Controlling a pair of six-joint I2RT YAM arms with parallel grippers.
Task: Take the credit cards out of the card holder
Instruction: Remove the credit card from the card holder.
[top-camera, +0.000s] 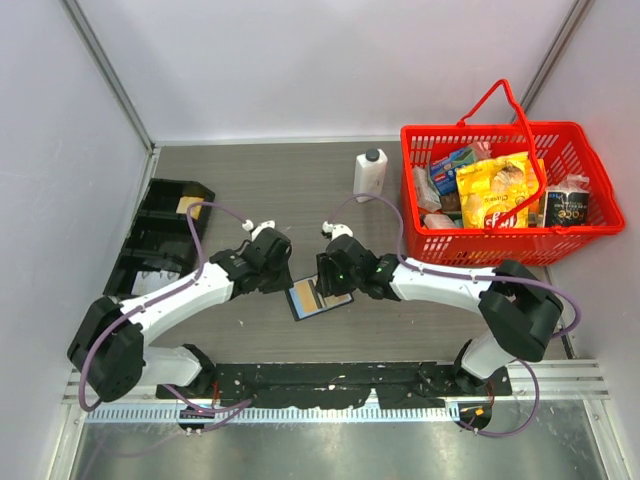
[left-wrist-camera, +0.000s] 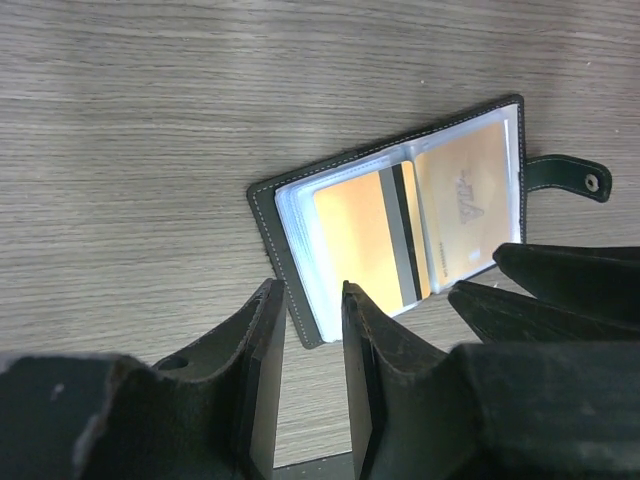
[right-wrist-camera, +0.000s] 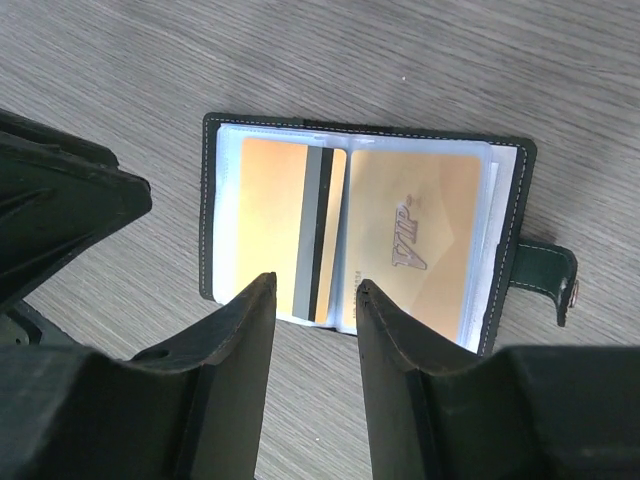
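Two credit cards (right-wrist-camera: 280, 225), card holder (right-wrist-camera: 209, 220) open left-right

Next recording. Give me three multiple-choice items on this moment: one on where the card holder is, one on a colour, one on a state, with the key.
1. Where is the card holder?
A. On the table, between the left gripper and the right gripper.
B. Lifted in one gripper's jaws.
C. Hanging over the table's edge.

2. What colour are the two cards showing in it?
A. Green.
B. Orange.
C. Purple.

3. What state is the card holder in?
A. Snapped shut.
B. Standing on edge.
C. Lying open, cards in their sleeves.

Key:
1 A: both wrist views show it flat on the wood, with each gripper's jaws apart and holding nothing.
2 B: both faces are orange.
3 C: its two halves are spread flat and the snap tab hangs free.
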